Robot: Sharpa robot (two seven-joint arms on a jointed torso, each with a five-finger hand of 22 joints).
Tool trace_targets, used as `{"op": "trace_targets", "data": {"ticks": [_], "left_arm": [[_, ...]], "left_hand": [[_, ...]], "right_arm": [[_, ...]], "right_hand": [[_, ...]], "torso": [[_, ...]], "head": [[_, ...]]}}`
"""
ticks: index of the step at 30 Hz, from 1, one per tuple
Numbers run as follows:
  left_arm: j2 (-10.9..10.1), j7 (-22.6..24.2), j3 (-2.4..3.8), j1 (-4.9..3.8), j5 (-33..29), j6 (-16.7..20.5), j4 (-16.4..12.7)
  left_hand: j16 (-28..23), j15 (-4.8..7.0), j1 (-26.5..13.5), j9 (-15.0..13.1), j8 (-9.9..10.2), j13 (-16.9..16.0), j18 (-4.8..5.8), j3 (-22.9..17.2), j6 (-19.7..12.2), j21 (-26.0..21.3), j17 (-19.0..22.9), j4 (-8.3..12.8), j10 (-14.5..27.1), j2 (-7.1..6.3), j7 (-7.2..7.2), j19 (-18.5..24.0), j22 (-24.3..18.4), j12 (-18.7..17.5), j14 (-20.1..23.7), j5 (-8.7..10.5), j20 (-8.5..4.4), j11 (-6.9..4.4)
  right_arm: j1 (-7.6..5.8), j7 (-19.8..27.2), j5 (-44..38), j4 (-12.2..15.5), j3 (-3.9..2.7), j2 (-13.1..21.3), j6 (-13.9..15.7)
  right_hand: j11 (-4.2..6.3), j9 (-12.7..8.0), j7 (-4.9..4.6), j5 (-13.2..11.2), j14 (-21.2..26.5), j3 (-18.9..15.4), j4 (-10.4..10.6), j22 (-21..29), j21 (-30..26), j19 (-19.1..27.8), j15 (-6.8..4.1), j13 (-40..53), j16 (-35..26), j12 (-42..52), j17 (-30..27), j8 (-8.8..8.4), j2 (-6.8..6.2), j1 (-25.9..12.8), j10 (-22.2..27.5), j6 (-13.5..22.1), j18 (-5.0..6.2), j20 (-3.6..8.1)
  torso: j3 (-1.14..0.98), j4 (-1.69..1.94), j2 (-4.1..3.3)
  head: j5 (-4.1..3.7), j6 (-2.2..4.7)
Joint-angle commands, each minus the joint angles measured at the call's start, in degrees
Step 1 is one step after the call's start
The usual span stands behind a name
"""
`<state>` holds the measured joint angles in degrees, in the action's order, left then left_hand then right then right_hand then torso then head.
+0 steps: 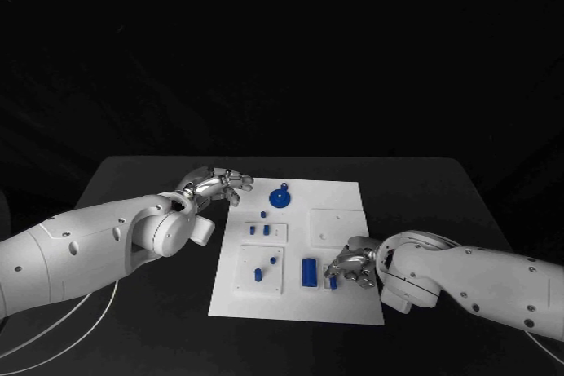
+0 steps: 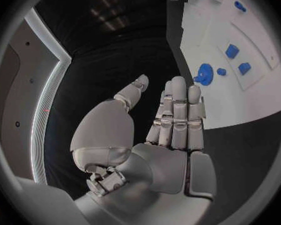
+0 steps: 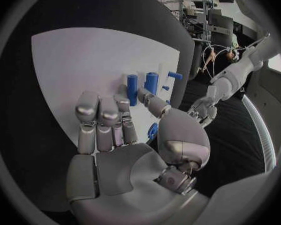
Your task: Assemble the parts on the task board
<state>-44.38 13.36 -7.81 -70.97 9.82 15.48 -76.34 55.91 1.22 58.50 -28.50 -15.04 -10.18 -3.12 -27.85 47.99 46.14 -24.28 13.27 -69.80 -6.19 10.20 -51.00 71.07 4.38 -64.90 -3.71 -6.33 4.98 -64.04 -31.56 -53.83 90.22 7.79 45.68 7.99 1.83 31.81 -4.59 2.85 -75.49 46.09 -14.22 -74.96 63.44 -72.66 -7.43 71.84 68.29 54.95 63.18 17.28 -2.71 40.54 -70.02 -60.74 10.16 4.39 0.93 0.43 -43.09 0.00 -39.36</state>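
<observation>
The white task board (image 1: 341,205) lies mid-table. On it are a blue gear (image 1: 281,198), small blue pieces (image 1: 252,228) and two short pegs (image 1: 258,273). A tall blue block (image 1: 309,272) and a smaller blue piece (image 1: 332,283) stand near the front. My right hand (image 1: 353,266) is low over the board's near right part, just right of that pair. Its fingers (image 3: 106,120) are curled, and the small piece (image 3: 152,131) is between the thumb and index finger. My left hand (image 1: 218,184) hovers off the board's far left corner, holding nothing, fingers (image 2: 178,110) straight, near the gear (image 2: 205,74).
The black table (image 1: 141,180) extends left and right of the board. White cables (image 1: 71,323) trail under my left arm at the near left. A raised square plate (image 1: 335,225) sits on the board's right half.
</observation>
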Motion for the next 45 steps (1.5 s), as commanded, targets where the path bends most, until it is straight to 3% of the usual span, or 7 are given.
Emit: {"op": "trace_targets", "data": {"ticks": [1,10,24,31,36,39,45], "left_arm": [[0.03,0.27,0.04,-0.04,-0.26,-0.73,-0.15],[-0.02,0.28,0.03,-0.04,-0.26,-0.72,-0.13],[-0.05,0.27,0.03,-0.04,-0.26,-0.74,-0.11],[-0.07,0.27,0.03,-0.04,-0.26,-0.70,-0.09],[-0.06,0.33,0.03,-0.04,-0.26,-0.79,-0.11],[-0.04,0.39,0.03,-0.04,-0.26,-0.75,0.05],[0.05,1.02,0.04,-0.05,-0.46,-0.11,0.57]], "left_hand": [[-0.37,-0.13,-0.47,0.08,-0.35,-0.05,-1.54,0.09,-0.39,-0.36,-0.10,-0.34,-0.06,-0.05,0.08,-0.11,0.06,-0.05,-0.33,0.29,-0.35,0.31],[-0.39,-0.13,-0.46,0.09,-0.37,-0.05,-1.55,0.08,-0.40,-0.37,-0.12,-0.36,-0.05,-0.05,0.08,-0.11,0.07,-0.05,-0.33,0.29,-0.35,0.30],[-0.41,-0.13,-0.43,0.11,-0.39,-0.05,-1.56,0.07,-0.42,-0.39,-0.16,-0.37,-0.04,-0.07,0.08,-0.11,0.09,-0.06,-0.33,0.29,-0.36,0.30],[-0.42,-0.12,-0.40,0.12,-0.40,-0.05,-1.57,0.06,-0.43,-0.40,-0.18,-0.37,-0.04,-0.08,0.08,-0.11,0.10,-0.06,-0.33,0.29,-0.36,0.30],[-0.43,-0.12,-0.39,0.13,-0.41,-0.05,-1.57,0.06,-0.44,-0.41,-0.20,-0.37,-0.04,-0.08,0.08,-0.11,0.11,-0.06,-0.34,0.29,-0.37,0.30],[-0.43,-0.12,-0.38,0.13,-0.42,-0.05,-1.57,0.05,-0.44,-0.41,-0.21,-0.37,-0.04,-0.07,0.08,-0.11,0.12,-0.06,-0.34,0.29,-0.37,0.30],[-0.44,-0.12,-0.37,0.14,-0.44,-0.05,-1.57,0.06,-0.42,-0.41,-0.22,-0.38,-0.04,-0.09,0.07,-0.11,0.13,-0.05,-0.34,0.29,-0.37,0.30]], "right_arm": [[0.05,1.48,0.16,0.29,0.00,-0.13,0.16],[0.05,1.76,0.16,0.33,0.00,-0.07,0.22],[0.07,2.69,0.16,0.48,0.00,0.19,-0.11],[0.11,3.47,-0.57,0.62,0.01,0.56,-1.07],[0.15,3.92,-1.74,0.60,0.01,1.11,-0.86],[0.15,5.92,-1.71,0.46,0.01,1.95,0.29],[-0.06,12.35,0.28,0.38,-0.15,4.65,1.83]], "right_hand": [[0.05,0.10,0.12,-0.05,-0.05,-0.63,0.04,-0.48,0.20,0.09,-0.28,0.11,0.34,-0.31,0.06,0.01,-0.38,-0.35,-0.17,-0.30,4.84,0.14],[0.08,0.14,0.14,-0.05,-0.03,-1.90,-0.32,-0.43,0.20,0.12,-0.33,0.17,0.34,-0.36,0.05,-0.02,-1.24,-0.64,-0.16,-0.24,4.84,0.28],[0.11,0.22,0.18,-0.05,0.00,-5.50,-0.58,-0.29,0.14,0.15,-0.39,0.28,0.32,-0.47,0.01,-0.06,-4.63,-1.73,-0.12,-0.17,4.84,0.53],[0.17,0.29,0.23,-0.04,0.02,-6.15,-1.85,-0.23,0.10,0.19,-0.46,0.36,0.31,-0.52,0.00,-0.08,-4.84,0.55,-0.13,-0.13,4.84,0.83],[0.14,0.32,0.21,0.02,0.04,-6.78,-2.38,-0.26,0.14,0.32,-0.43,0.46,0.28,-0.55,-0.02,-0.11,-4.54,5.03,-0.13,-0.11,4.84,0.99],[0.09,0.27,0.15,0.07,0.07,-7.33,-2.26,-0.23,0.07,0.41,-0.39,0.46,0.22,-0.60,-0.06,-0.21,-4.72,5.38,-0.09,-0.01,4.84,0.91],[-0.36,-0.25,-0.38,0.37,0.13,-7.73,-1.28,0.12,-0.45,0.51,-0.12,0.47,-0.30,-0.76,-0.41,-1.38,-6.93,5.57,0.21,1.83,4.84,0.79]], "torso": [[0.00,0.00,0.00],[-0.03,-0.01,0.00],[-0.04,-0.02,0.00],[-0.04,-0.02,0.01],[-0.01,-0.02,0.00],[0.00,-0.05,0.04],[0.01,-0.14,0.18]], "head": [[0.09,-0.03],[0.31,-0.08],[0.45,-0.11],[0.44,-0.11],[0.36,-0.04],[0.22,0.22],[0.05,0.72]]}}
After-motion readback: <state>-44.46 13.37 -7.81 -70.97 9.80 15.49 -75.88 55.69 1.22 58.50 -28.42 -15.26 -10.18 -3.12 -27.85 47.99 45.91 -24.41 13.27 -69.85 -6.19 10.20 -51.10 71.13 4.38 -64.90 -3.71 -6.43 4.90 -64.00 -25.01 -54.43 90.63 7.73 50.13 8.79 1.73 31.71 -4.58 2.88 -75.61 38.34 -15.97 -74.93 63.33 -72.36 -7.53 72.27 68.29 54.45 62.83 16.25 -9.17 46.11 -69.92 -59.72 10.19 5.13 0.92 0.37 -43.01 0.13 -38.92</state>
